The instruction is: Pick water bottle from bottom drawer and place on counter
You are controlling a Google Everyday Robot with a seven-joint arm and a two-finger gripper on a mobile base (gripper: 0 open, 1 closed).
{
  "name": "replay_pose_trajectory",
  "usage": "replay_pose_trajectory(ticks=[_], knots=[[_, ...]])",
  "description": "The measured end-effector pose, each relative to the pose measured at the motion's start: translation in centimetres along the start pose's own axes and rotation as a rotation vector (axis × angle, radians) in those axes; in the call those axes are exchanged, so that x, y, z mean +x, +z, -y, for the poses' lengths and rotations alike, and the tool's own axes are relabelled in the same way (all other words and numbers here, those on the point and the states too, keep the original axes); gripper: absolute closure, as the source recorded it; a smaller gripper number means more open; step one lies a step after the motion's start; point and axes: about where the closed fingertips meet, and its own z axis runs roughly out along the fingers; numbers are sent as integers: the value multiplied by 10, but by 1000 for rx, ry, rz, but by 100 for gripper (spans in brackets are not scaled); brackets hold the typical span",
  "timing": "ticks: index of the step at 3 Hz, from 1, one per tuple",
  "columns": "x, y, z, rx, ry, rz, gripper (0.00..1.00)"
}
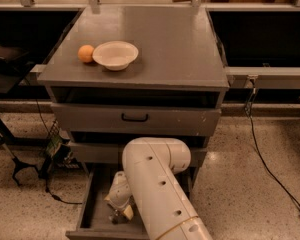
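The bottom drawer (88, 204) is pulled open at the foot of the grey cabinet. My white arm (157, 184) reaches down into it from the right. My gripper (118, 211) is low inside the drawer, near its left middle, with a small pale thing right at its tip that I cannot identify. The water bottle is not clearly visible; the arm and gripper cover much of the drawer's inside. The counter (165, 39) is the wide grey top of the cabinet.
A white bowl (115, 54) and an orange (86, 53) sit at the counter's left. Two upper drawers are above the arm, one with a black handle (135, 117). Cables (40, 176) lie on the speckled floor at left, and another cable (262, 159) at right.
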Motion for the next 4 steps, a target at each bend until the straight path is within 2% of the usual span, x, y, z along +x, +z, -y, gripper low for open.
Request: replay_pose_trajectory(ticks=[2,3,4], knots=[[8,-18,-7,7,81,-22,63],[4,-27,-10,-2,94,-8,85],[-6,-56,-12,-1,70,23,100]])
